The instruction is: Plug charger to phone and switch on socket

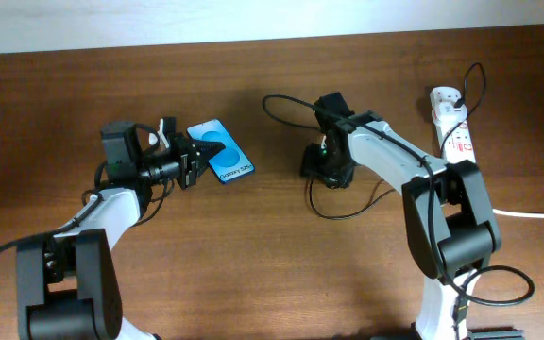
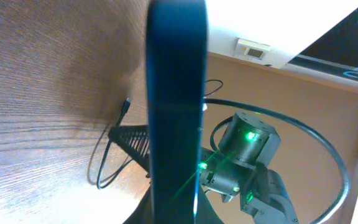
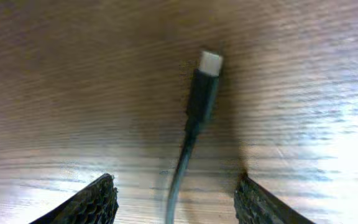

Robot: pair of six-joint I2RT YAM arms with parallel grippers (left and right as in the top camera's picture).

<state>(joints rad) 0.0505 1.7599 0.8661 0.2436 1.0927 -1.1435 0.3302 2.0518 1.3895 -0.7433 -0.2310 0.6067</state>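
Lower the released right pincer [image 3: 176,202] straight over the charger [image 3: 201,99], lying flat on the table [image 3: 55,74] with its pale tip pointing away. Clamp on the stiff black plug body, not the thin cable behind it. Hold the phone [image 1: 222,151] steady in the clenched left pincer [image 1: 189,162], screen up, left of centre. Leave the socket [image 1: 452,118] at far right for later
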